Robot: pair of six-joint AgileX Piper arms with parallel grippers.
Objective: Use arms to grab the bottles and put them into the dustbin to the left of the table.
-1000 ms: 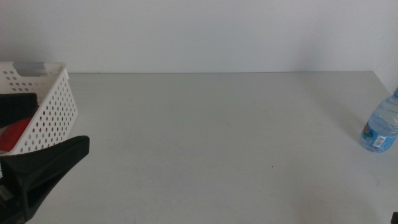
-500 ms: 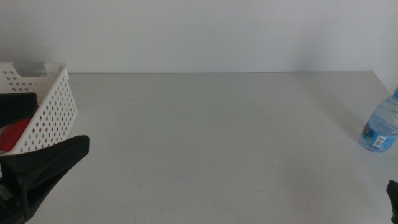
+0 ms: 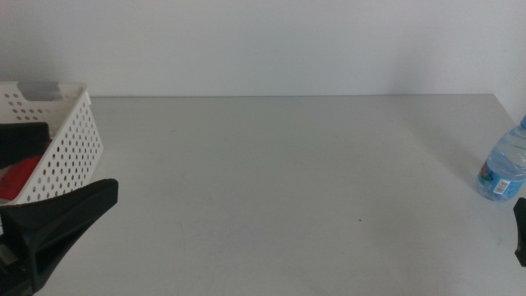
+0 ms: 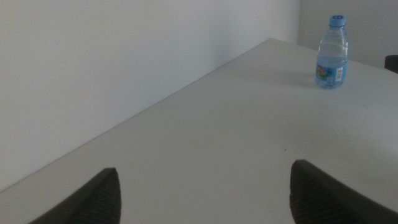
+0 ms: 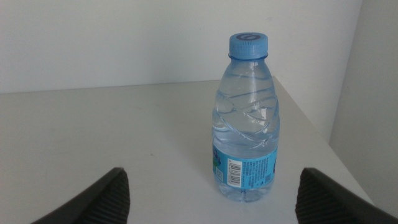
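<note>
Released, my left gripper's (image 4: pixel 202 186) 2 jaws wait beside the dustbin (image 3: pixel 70 140) at the table's (image 3: pixel 271 181) left, while my right gripper (image 5: pixel 211 193) gapes before the upright water bottle (image 5: pixel 245 118) at the far right edge.

Middle view: high, facing forward-down over table (image 3: pixel 271 181). Left wrist: high, far from water bottle (image 4: pixel 331 53) at 1 o'clock. Right wrist: low, close on same bottle.

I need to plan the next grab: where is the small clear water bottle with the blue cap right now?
The small clear blue-capped water bottle stands upright at the table's far right edge in the middle view, just beyond the open right gripper.
</note>
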